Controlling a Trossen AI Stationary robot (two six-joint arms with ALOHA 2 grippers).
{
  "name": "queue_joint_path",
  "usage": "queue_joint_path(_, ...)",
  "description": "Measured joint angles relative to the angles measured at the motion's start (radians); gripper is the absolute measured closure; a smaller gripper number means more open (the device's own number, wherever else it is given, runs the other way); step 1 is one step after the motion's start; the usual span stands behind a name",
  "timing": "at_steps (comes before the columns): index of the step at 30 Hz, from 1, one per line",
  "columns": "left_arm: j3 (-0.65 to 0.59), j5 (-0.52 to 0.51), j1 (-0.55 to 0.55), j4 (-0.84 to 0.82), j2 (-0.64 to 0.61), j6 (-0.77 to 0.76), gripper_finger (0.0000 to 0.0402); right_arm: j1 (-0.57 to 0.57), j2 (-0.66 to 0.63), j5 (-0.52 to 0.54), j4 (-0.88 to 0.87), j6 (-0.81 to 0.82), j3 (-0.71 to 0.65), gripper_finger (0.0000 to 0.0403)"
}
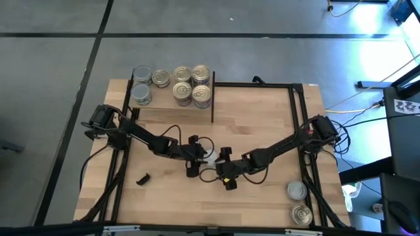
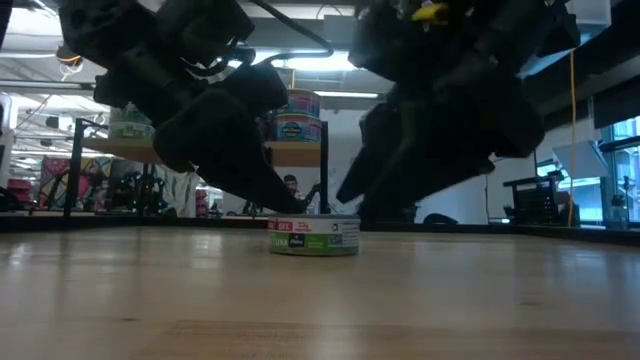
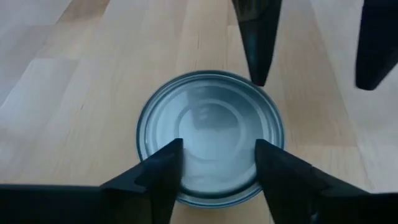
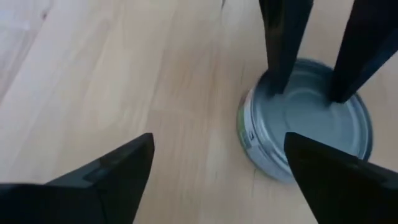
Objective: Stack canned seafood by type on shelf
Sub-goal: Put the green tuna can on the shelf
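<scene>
Shelf point(image 1: 249, 98): light wood board in a thin black frame, at the far side of the tabletop point(image 1: 164, 196).
Tins on shelf point(image 1: 174, 85): seven spread across its whole width; two grey-topped and one gold-topped point(image 1: 161, 78) to the left, four gold-topped point(image 1: 192, 85) just beside them in a square.
Loose dark piece point(image 1: 141, 178): on the tabletop, near left, apart from everything else.
Left pincer point(image 1: 191, 155): at mid-tabletop, lowered over the centre tin; fingers point(image 3: 163, 177) parted, tips set over the tin's top inside its rim, not clamped on its wall; whether they touch the lid cannot be told.
Centre tin point(image 3: 210, 134): plain silver-grey top, green and white label on its wall, flat on the tabletop between the two pincers, directly beneath the left one.
Right pincer point(image 1: 226, 172): just beside the centre tin, on its right; fingers point(image 4: 115, 171) spread wide, released, nothing between them; tin lies ahead and to one side of its gap, not within it.
Spare tins: two at the near right corner of the tabletop, one grey-topped point(image 1: 297, 191), one gold-topped point(image 1: 302, 214), well apart from both pincers.
</scene>
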Motion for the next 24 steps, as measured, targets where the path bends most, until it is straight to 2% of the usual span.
queue_joint_path(9,-0.143,0.035,0.014,0.257,0.001,-0.046,0.0256,0.001,0.016,0.134,0.016,-0.229,0.000,0.0036)
queue_joint_path(15,-0.231,0.067,0.042,0.417,0.001,-0.094,0.0267,0.001,0.058,0.247,0.067,-0.415,0.002,0.0036)
queue_joint_path(24,-0.323,0.072,0.045,0.569,0.002,-0.131,0.0269,-0.001,0.126,0.318,0.169,-0.646,0.002,0.0036)
